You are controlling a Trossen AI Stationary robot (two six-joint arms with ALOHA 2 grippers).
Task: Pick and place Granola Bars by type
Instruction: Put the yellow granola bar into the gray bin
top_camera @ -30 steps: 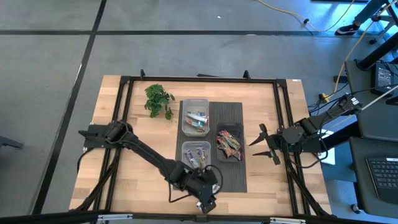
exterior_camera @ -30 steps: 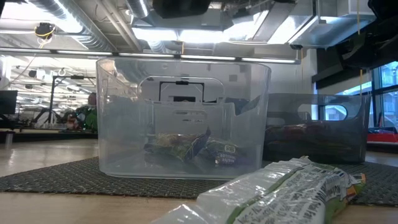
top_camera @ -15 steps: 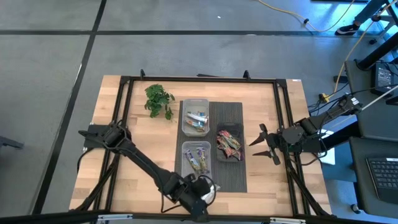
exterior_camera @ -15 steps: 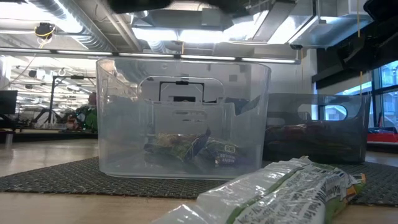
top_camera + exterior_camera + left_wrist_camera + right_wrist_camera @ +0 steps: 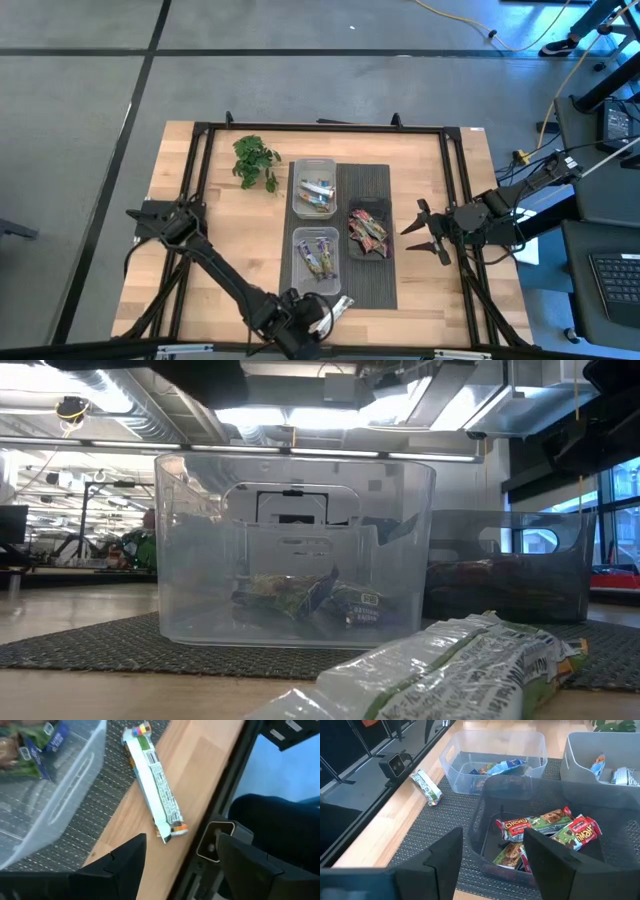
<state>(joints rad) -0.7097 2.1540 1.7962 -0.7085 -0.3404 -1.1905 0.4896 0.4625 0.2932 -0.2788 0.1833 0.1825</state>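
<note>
A silver granola bar (image 5: 152, 780) lies flat near the table's near edge, one end on the dark mat and the other on bare wood; it also shows in the high view as the silver bar (image 5: 337, 307). My left gripper (image 5: 182, 845) hangs open just short of the bar's wood end, tilted down toward it, with nothing between its fingers. Blue bars lie in the near clear tub (image 5: 316, 252), and red and green bars in the dark tub (image 5: 368, 228). My right gripper (image 5: 418, 235) waits open to the right of the dark tub.
A far clear tub (image 5: 315, 187) holds blue and silver bars. A leafy green sprig (image 5: 255, 160) lies at the far left. A black frame rail (image 5: 220, 795) runs along the near edge beside the silver bar. The dark mat (image 5: 385, 285) lies under the tubs.
My left gripper has swung from beside the near clear tub toward the table's near edge and a little to the left, sinking slightly. It now leaves the silver bar uncovered in the high view. The bar has stayed where it was.
</note>
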